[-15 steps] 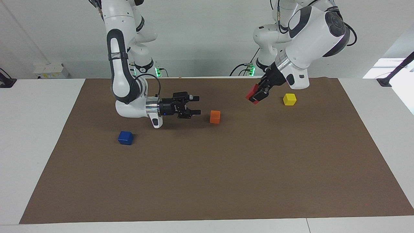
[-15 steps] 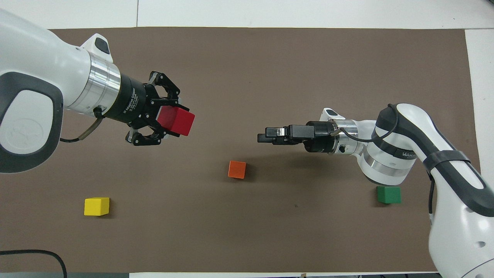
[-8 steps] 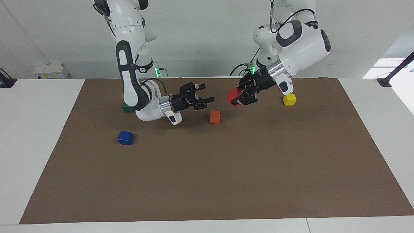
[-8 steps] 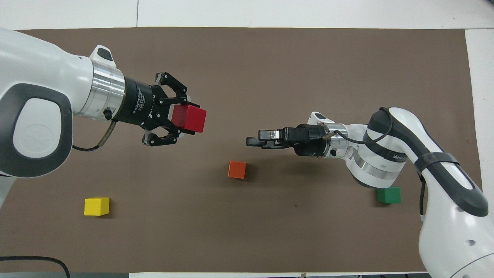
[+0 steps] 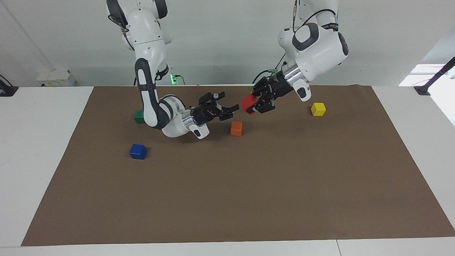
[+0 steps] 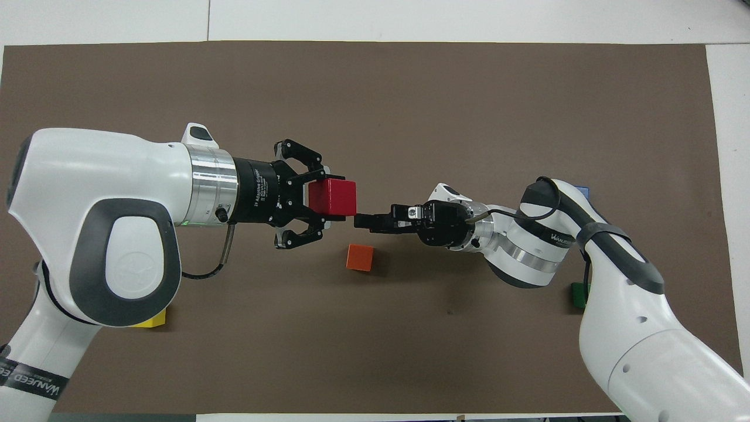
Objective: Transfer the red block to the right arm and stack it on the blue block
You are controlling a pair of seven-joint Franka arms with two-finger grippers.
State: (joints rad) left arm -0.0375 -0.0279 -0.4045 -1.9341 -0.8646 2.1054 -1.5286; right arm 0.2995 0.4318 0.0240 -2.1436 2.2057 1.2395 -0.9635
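Mid-handover: left hand [image 5: 255,103] clamped on the red block [image 5: 247,104], right hand [image 5: 227,108] spread apart just beside it, must close on it next

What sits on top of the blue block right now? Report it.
Nothing: in the facing view the blue block lies bare on the brown mat. The red block is in the left gripper, up over the mat. Overhead, the right arm covers most of the blue block.

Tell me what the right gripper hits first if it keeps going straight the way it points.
Most likely the red block, held up over the mat by the left gripper. The open right gripper points straight at it, with only a small gap showing in the facing view.
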